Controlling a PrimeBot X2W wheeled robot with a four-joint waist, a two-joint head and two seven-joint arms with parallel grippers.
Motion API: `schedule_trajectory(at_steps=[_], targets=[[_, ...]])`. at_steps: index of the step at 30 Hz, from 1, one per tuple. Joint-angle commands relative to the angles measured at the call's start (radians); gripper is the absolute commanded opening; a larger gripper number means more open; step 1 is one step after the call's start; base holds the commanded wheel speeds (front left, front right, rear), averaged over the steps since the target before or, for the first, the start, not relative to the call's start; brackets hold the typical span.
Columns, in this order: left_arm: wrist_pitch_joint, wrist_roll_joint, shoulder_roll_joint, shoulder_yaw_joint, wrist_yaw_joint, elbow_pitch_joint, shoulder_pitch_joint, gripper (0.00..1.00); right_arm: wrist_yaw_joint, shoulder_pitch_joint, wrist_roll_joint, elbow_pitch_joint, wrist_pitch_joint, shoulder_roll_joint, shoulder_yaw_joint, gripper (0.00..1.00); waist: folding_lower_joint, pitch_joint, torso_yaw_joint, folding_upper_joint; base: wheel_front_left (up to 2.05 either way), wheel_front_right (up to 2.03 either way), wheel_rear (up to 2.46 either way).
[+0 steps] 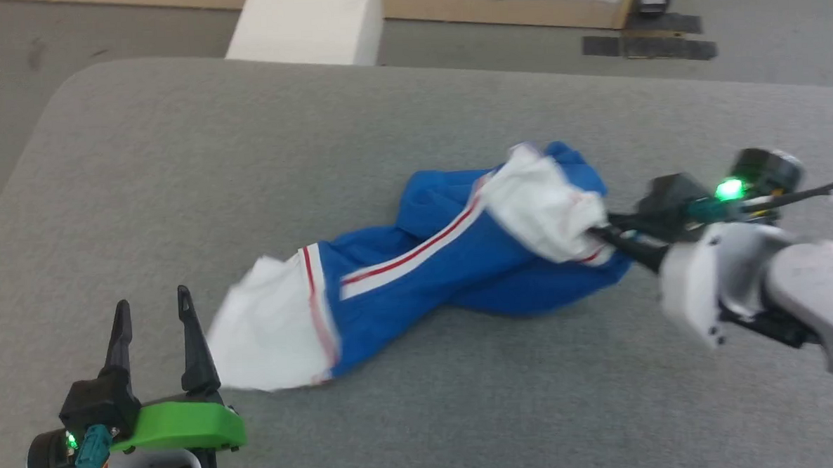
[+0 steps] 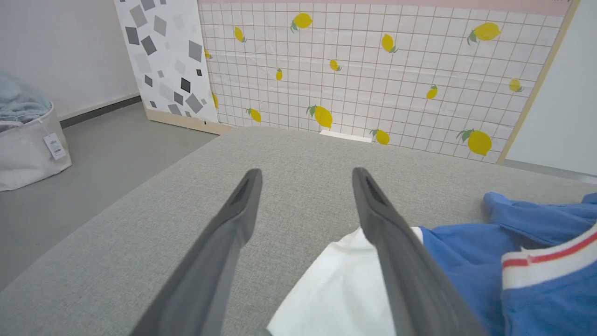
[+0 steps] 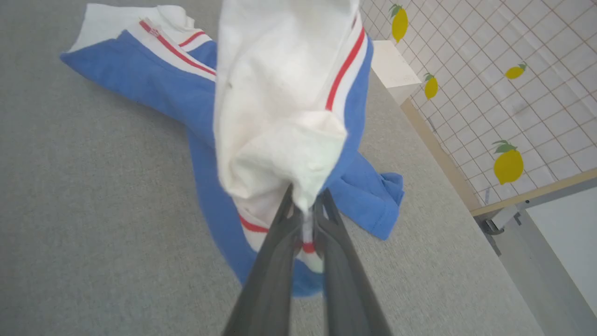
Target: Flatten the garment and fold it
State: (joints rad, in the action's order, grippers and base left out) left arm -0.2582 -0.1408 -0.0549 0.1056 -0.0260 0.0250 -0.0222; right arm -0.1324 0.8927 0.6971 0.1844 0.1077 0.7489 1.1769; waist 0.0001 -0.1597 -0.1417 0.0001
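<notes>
Right gripper point(image 1: 601, 230) clamps a white sleeve point(image 1: 549, 207) of the garment point(image 1: 418, 276) at 3 o'clock, likely to stretch it flat; left gripper point(image 1: 152, 302) stands open at 8 o'clock.

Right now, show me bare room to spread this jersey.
Free: grey padded surface beyond the jersey to the far edge, and the near strip. Crowded: white sleeve beside the open left jaws; other sleeve pinched in right jaws.

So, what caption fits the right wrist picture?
The right gripper shut on a white sleeve of the crumpled blue garment, above the grey surface.
</notes>
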Motion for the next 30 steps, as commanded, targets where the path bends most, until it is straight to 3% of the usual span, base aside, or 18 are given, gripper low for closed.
schedule_trajectory(at_steps=[1, 6, 10, 17, 18, 19, 24, 30], targets=[[-0.004, 0.007, 0.005, -0.004, 0.004, 0.002, 0.005, 1.00, 0.002, -0.039, -0.004, 0.009, -0.016, 0.027, -0.024, 0.00, -0.0001, 0.026, 0.079, -0.0001, 0.00, 0.00, 0.00], [-0.004, 0.006, 0.005, -0.019, 0.003, 0.001, -0.002, 1.00, 0.002, -0.191, -0.022, 0.046, -0.042, 0.123, -0.105, 0.00, -0.0001, 0.014, 0.108, -0.0001, 0.00, 0.00, 0.00], [-0.004, 0.007, 0.005, -0.025, 0.003, 0.002, -0.002, 1.00, 0.002, -0.349, 0.010, 0.115, -0.064, 0.155, -0.181, 0.00, -0.0001, 0.007, 0.115, -0.0001, 0.00, 0.00, 0.00], [-0.004, 0.010, 0.005, -0.025, 0.005, 0.011, 0.008, 1.00, 0.002, -0.552, 0.060, 0.236, -0.122, 0.095, -0.309, 0.00, -0.0001, 0.009, 0.121, -0.0001, 0.00, 0.00, 0.00], [-0.004, 0.010, 0.005, -0.023, 0.005, 0.012, 0.011, 1.00, 0.002, -0.567, 0.065, 0.252, -0.150, 0.079, -0.348, 0.34, -0.0001, 0.013, 0.123, -0.0001, 0.00, 0.00, 0.00], [-0.004, 0.013, 0.005, -0.024, 0.003, 0.012, 0.014, 1.00, 0.002, -0.575, 0.062, 0.262, -0.173, 0.067, -0.380, 1.00, -0.0001, 0.016, 0.125, -0.0001, 0.00, 0.00, 0.00], [-0.004, 0.026, 0.005, -0.026, -0.008, 0.008, 0.037, 1.00, 0.002, -0.608, -0.016, 0.249, -0.239, 0.040, -0.518, 1.00, -0.0001, 0.048, 0.138, -0.0001, 0.00, 0.00, 0.00], [-0.004, 0.030, 0.005, -0.029, -0.015, 0.000, 0.057, 1.00, 0.002, -0.633, -0.128, 0.121, -0.210, 0.056, -0.687, 1.00, -0.0001, 0.078, 0.142, -0.0001, 0.00, 0.00, 0.00]])
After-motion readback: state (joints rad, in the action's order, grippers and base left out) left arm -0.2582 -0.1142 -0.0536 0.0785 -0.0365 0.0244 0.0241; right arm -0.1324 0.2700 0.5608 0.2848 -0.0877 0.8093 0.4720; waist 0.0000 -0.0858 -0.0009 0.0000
